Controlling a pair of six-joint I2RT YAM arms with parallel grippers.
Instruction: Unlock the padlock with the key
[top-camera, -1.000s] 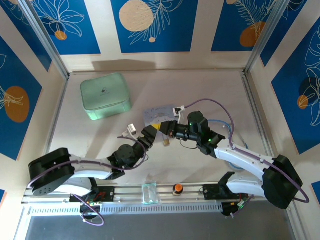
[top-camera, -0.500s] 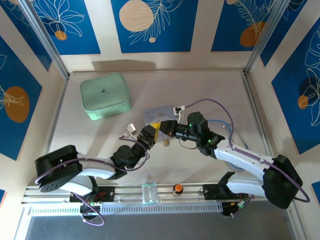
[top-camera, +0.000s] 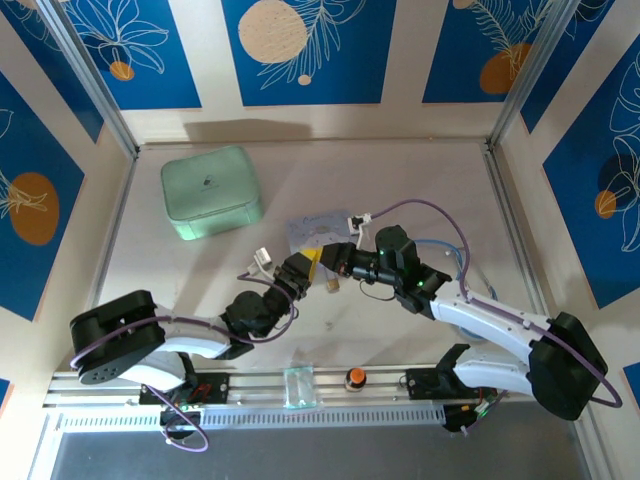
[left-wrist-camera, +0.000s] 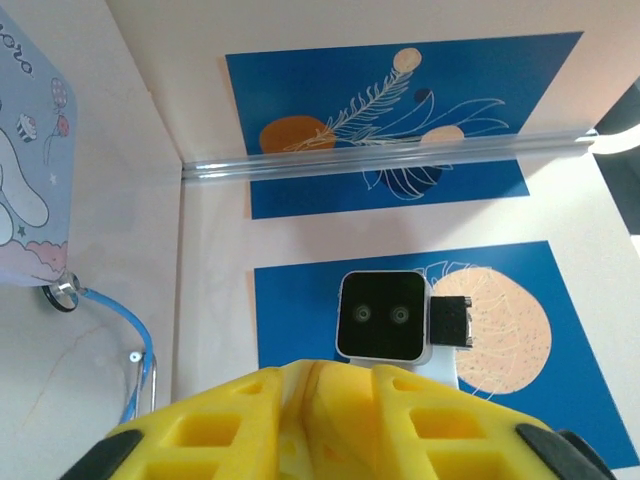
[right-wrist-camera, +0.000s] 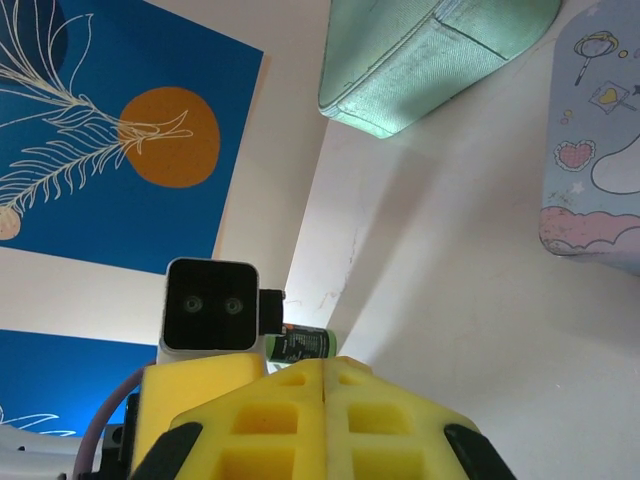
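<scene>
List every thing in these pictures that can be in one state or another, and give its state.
right claw, shut, pads pressed together.
left claw, pads close together but not fully shut.
padlock, lying on the table, apart from both claws; too small to tell if locked.
green case, closed.

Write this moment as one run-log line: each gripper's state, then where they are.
left gripper: part open, contents hidden | right gripper: shut, contents hidden | position: tips close together at table centre, on the near side of the pale blue cartoon box
</scene>
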